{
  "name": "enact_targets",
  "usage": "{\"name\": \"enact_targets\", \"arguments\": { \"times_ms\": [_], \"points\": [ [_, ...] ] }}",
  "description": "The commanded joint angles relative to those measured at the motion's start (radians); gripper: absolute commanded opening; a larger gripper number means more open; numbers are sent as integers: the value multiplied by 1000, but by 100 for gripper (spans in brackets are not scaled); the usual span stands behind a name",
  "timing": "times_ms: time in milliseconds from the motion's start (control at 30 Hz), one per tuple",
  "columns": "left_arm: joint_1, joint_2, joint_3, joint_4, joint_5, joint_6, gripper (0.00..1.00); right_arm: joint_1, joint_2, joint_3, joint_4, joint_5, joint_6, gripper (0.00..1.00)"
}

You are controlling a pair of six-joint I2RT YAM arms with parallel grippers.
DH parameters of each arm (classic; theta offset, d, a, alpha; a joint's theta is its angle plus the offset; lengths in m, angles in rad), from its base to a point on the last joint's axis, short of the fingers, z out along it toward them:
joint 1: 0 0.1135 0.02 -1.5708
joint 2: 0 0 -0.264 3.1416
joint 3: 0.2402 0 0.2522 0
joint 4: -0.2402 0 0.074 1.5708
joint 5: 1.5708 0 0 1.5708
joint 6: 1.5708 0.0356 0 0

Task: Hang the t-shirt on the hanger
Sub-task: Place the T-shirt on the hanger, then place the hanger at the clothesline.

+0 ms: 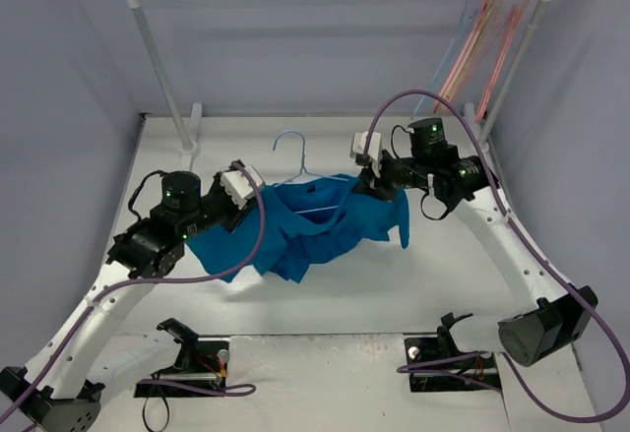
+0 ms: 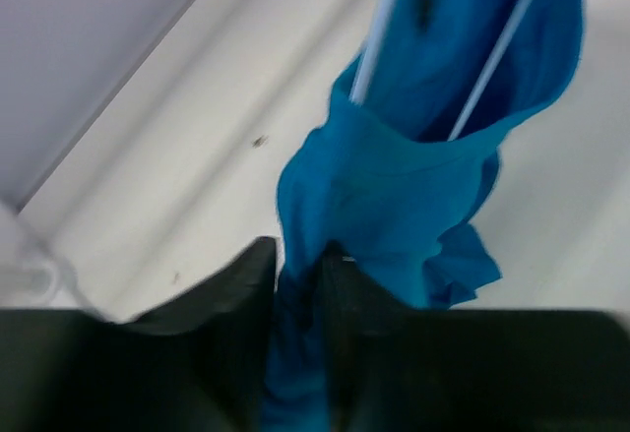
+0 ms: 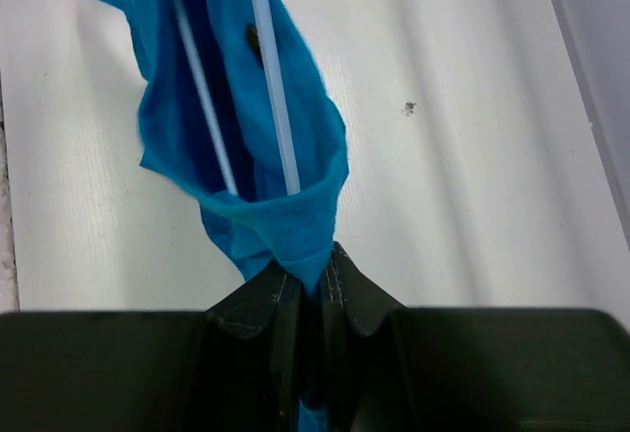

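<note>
Partly done: hanger (image 3: 272,68) sits inside bunched t-shirt (image 1: 315,220); left gripper (image 2: 300,255) and right gripper (image 3: 307,265) both pinch its cloth; straightening likely remains.

Left arm (image 1: 157,225): base at the near left corner, long link rising inward, dark wrist block bent to point right. Left hand (image 1: 254,194): held aloft, aimed toward the middle; in the wrist view its two dark fingers (image 2: 246,289) stand close together, with a fold of the t-shirt (image 1: 315,225) pinched in the narrow gap. Right arm (image 1: 512,245): base at the near right, link sweeping up and back, wrist turned to point left. Right hand (image 1: 366,182): held aloft, facing the left hand and well apart from it; fingers (image 3: 264,304) pressed nearly together, clamping a bunched corner of the same t-shirt.
</note>
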Motion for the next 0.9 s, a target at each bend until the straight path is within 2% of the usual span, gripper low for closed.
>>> {"name": "enact_targets", "arguments": {
  "times_ms": [0, 67, 100, 200, 233, 367, 467, 567, 600, 767, 867],
  "points": [
    [66, -39, 18, 4, -178, 13, 29, -31, -37, 63, 50, 12, 14, 0],
    [106, -42, 36, 24, -238, -7, 39, -31, -30, 75, 50, 18, 17, 0],
    [131, -42, 47, 36, -260, -19, 51, -31, -27, 87, 52, 22, 23, 0],
    [154, -25, 105, 47, -352, -53, 61, -31, -19, 104, 71, 40, 41, 0],
    [160, -19, 123, 44, -384, -77, 68, -31, -17, 118, 78, 45, 54, 0],
    [160, 7, 228, 34, -496, -164, 71, -32, -10, 179, 127, 45, 109, 0],
    [160, 21, 306, 26, -594, -223, 71, -32, -22, 243, 234, 22, 191, 0],
    [160, 24, 361, 15, -616, -250, 72, -31, -42, 305, 430, 52, 306, 0],
    [160, 21, 381, 12, -619, -261, 72, -31, -42, 322, 543, 71, 333, 0],
    [160, 30, 436, -17, -674, -283, 72, -31, -13, 470, 741, 144, 402, 0],
    [160, 46, 464, -54, -692, -290, 72, -31, 9, 550, 792, 163, 472, 0]
  ]
}}
